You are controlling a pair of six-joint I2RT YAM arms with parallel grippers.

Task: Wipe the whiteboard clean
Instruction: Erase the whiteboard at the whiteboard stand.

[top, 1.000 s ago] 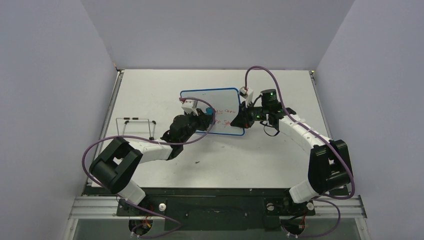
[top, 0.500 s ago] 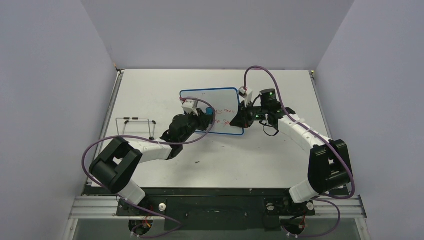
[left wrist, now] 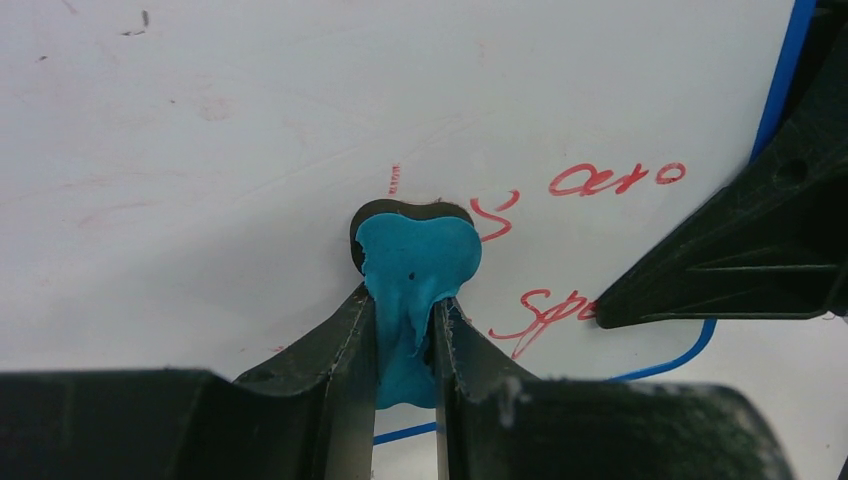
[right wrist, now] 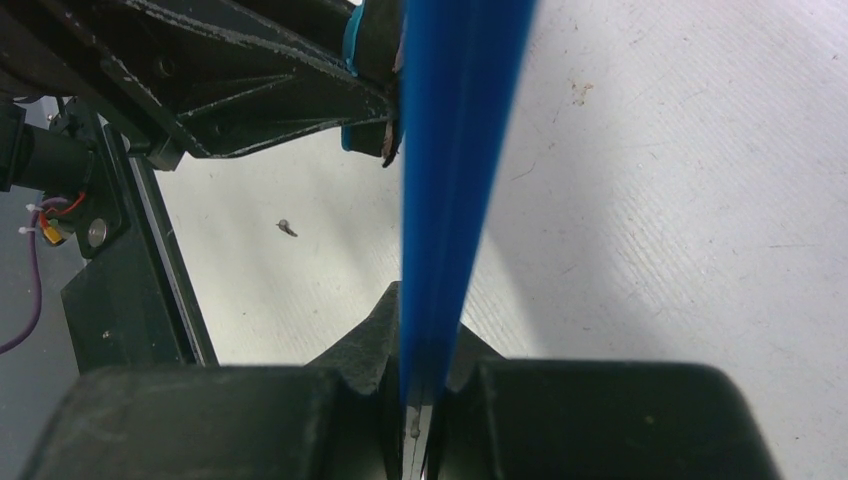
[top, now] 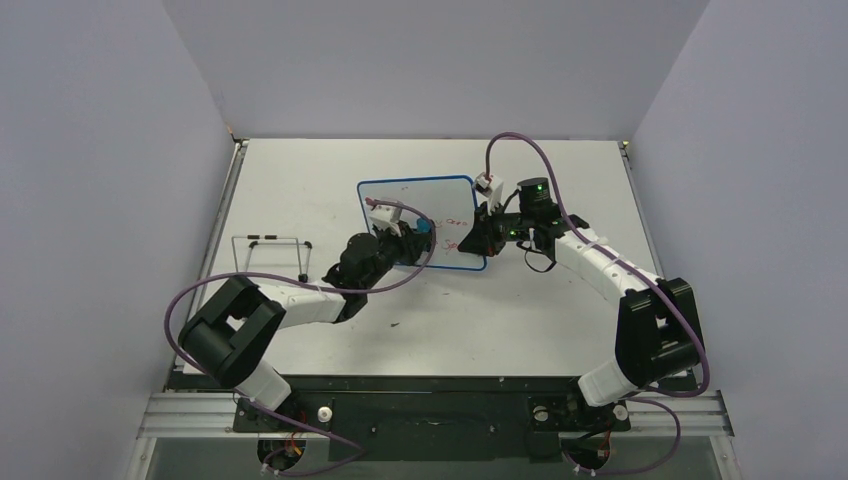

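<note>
Presently, the left gripper [left wrist: 405, 330] is clamped on a blue eraser [left wrist: 418, 262], the head of which presses against the face of the whiteboard [top: 400, 200], just beside red handwriting [left wrist: 615, 178]. The whiteboard sits mid-table [top: 300, 180], between the two arms. The right gripper [top: 468, 240] is closed tight on the whiteboard's blue-rimmed right edge.

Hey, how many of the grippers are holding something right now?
2. The left gripper pinches the blue eraser against the whiteboard; the right gripper clamps the whiteboard's right edge.
</note>
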